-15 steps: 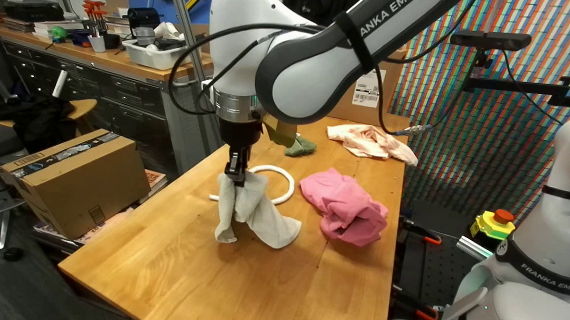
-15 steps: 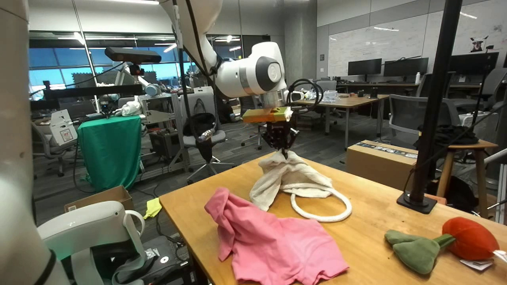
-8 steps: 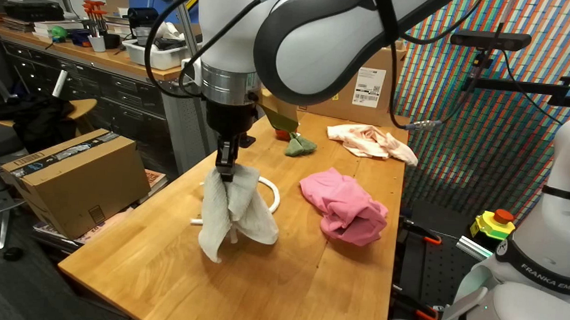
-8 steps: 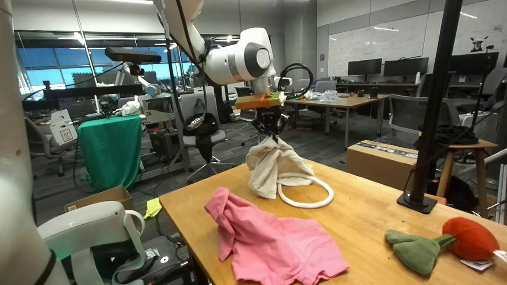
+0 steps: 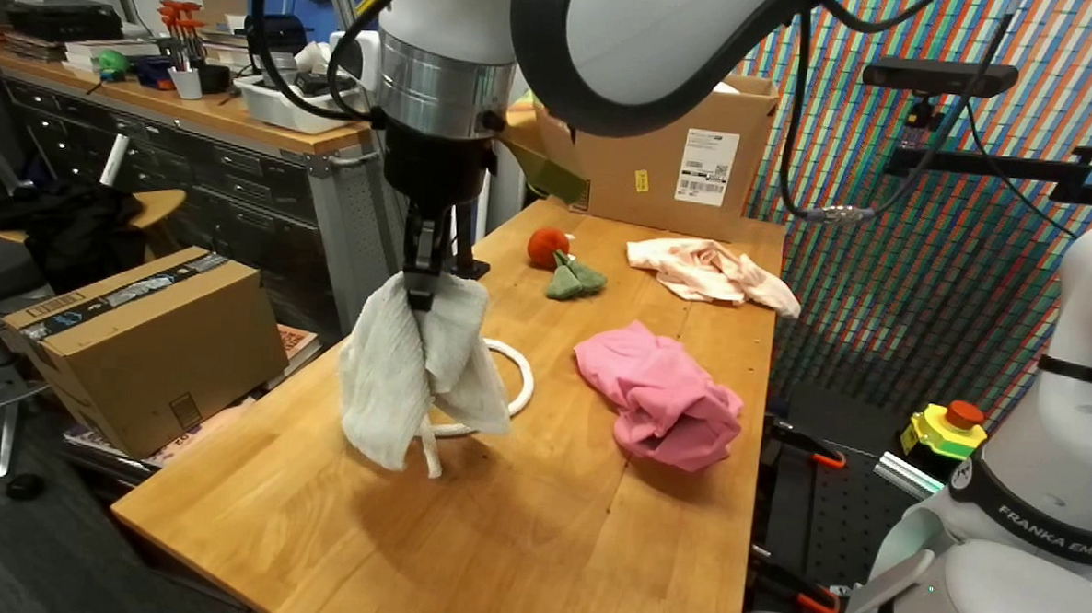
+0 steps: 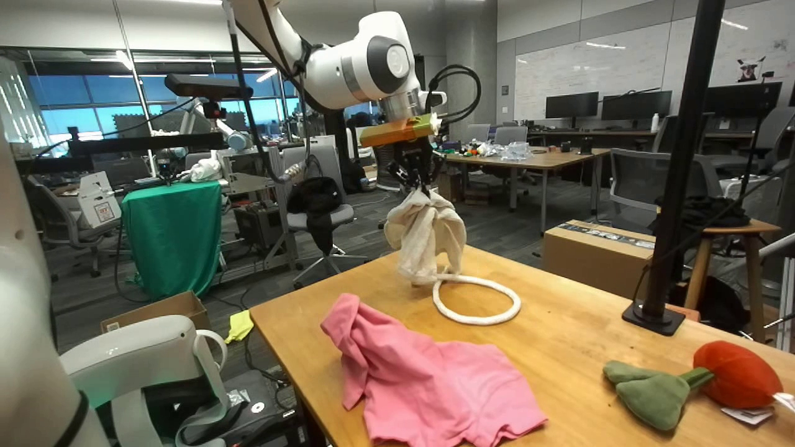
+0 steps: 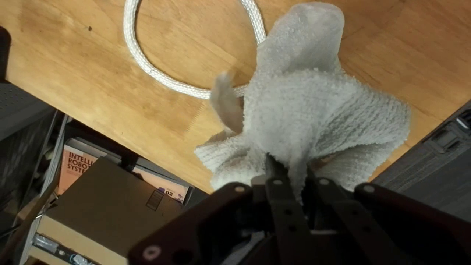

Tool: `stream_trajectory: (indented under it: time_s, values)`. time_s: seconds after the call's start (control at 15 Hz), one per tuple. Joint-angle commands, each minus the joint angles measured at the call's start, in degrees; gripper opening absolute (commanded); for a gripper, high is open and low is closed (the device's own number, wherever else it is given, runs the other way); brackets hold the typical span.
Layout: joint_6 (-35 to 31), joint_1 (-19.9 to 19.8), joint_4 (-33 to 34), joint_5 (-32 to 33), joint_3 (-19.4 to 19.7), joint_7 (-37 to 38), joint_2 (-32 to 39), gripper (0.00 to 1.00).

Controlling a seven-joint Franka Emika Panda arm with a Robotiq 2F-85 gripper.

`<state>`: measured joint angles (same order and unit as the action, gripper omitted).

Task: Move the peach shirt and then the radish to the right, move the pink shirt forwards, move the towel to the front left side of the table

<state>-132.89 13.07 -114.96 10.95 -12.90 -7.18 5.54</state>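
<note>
The off-white towel (image 5: 382,373) hangs in folds from my gripper (image 5: 420,294), whose jaws are shut on its gathered top. Its lower edge appears lifted over the table (image 5: 535,555), with a shadow beneath. In the wrist view the towel (image 7: 290,106) bunches up between the dark fingertips and hides part of them. The pink shirt (image 6: 435,385) lies crumpled near the table's robot side, apart from the towel. Farther along rests the peach shirt (image 5: 709,269), partly over the edge. The red radish (image 6: 736,375) with its green top (image 6: 658,397) lies opposite it.
A white looped cord (image 6: 478,320) lies on the table just beside and below the towel. A cardboard box (image 5: 644,177) stands at the far end of the table. A black post (image 6: 674,186) rises from a base at the table's edge.
My gripper has risen and shifted toward the table's outer edge, lifting the towel. The cord loop has been dragged a little. The shirts and the radish have stayed put.
</note>
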Motion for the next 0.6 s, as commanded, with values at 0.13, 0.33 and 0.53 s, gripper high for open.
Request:
stream_trajectory:
  time_s: [0.13, 0.33, 0.53]
  values:
    - [2.3, 0.1, -0.5, -4.8, -1.4, -7.2, -2.4, 0.04]
    - [3.7, -0.4, -1.0, -11.9, -1.8, -14.3, -2.1, 0.04]
    - [7.0, -1.0, -1.1, -20.0, -1.6, -21.6, -1.8, 0.05]
